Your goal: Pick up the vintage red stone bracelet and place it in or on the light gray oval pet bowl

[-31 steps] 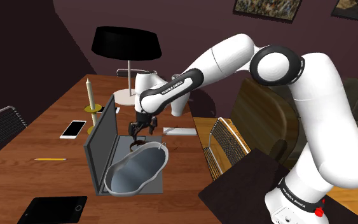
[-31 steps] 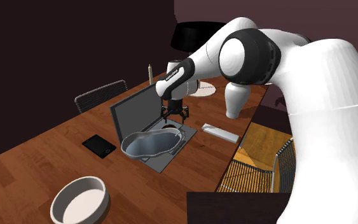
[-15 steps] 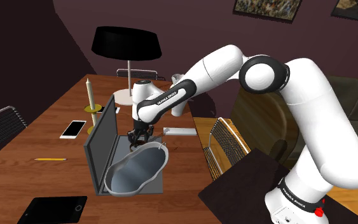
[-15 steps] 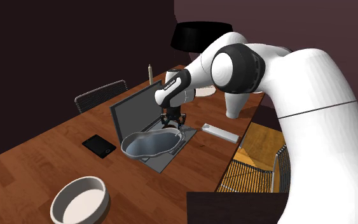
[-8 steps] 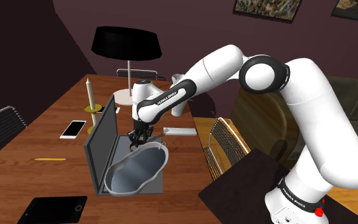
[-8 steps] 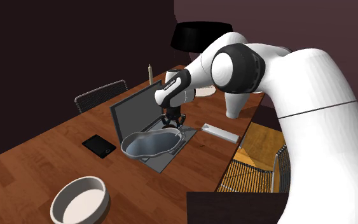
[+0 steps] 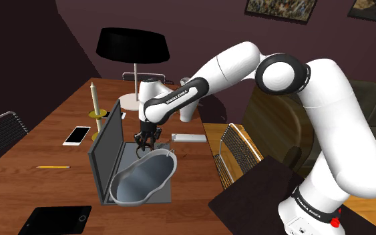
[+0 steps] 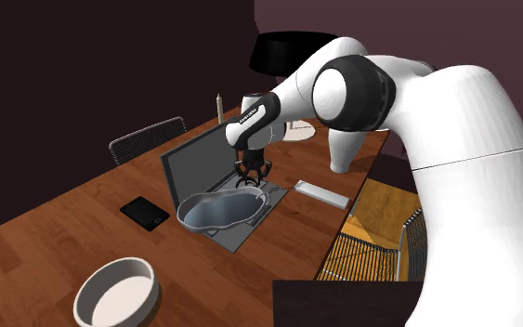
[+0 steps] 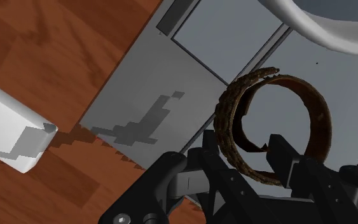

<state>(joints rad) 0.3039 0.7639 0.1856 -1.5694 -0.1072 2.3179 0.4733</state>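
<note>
The hand (image 7: 146, 141) is down low over the open laptop (image 7: 107, 150), and it has the bracelet (image 9: 229, 130): a rusty, red-brown ring, standing on edge, pinched by one side between the two black fingers (image 9: 217, 159), which are drawn in tight on the band. Beneath it in the wrist view lies the laptop's grey base (image 9: 171, 83), with the pale rim of the pet bowl (image 9: 317, 28) just beyond, so the ring is up off the surface and beside the bowl, not inside it. From the shoulder view, the grey oval pet bowl (image 7: 143, 177) sits on the laptop's keyboard deck, and the hand hangs just above the bowl's end nearer the lamp (image 7: 131, 45). Across in the second exterior view the hand (image 8: 250, 176) points straight down at that same end of the bowl (image 8: 217, 212). A white bar (image 7: 190, 138) lies on the wooden tabletop (image 7: 53, 143) just beside the laptop, and a candle (image 7: 93, 98) and a phone (image 7: 77, 135) sit behind the screen. A round white bowl (image 8: 115, 290) rests well apart, near the second exterior view's lower left.
</note>
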